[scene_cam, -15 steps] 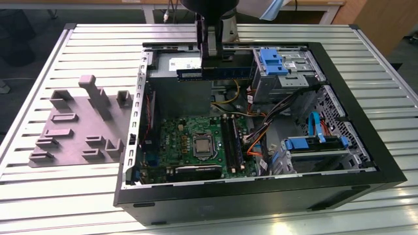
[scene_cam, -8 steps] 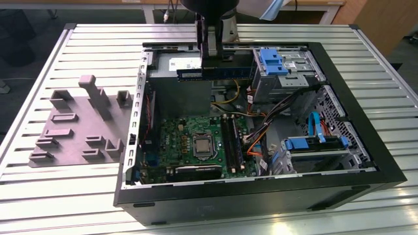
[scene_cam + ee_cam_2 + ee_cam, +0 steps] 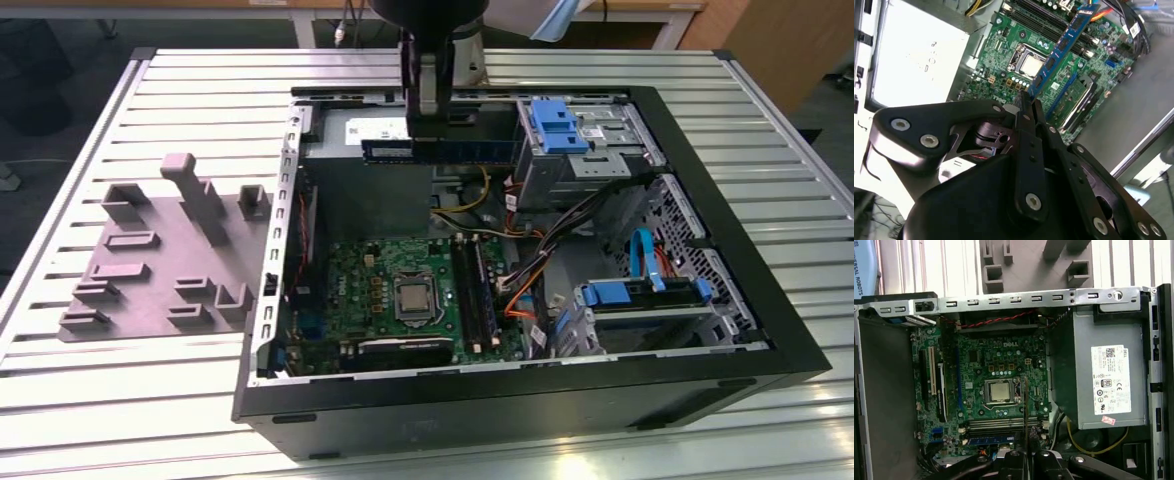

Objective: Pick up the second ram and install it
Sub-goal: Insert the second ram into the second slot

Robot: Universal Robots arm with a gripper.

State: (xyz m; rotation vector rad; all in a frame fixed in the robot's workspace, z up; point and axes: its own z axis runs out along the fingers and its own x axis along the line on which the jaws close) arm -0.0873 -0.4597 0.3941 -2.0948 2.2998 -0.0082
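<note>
An open computer case sits beside a grey moulded tray.

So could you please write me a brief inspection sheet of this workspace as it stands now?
Surface: ribbed silver metal table.
Job's things: long dark blue-green RAM stick held above the open black computer case; one blue stick already seated on the green motherboard.
Clutter: grey moulded tray beside the case.
Grippers: hand shut on the stick.
Cables: orange, yellow, black wires inside the case.
Surroundings: wooden furniture behind.
</note>
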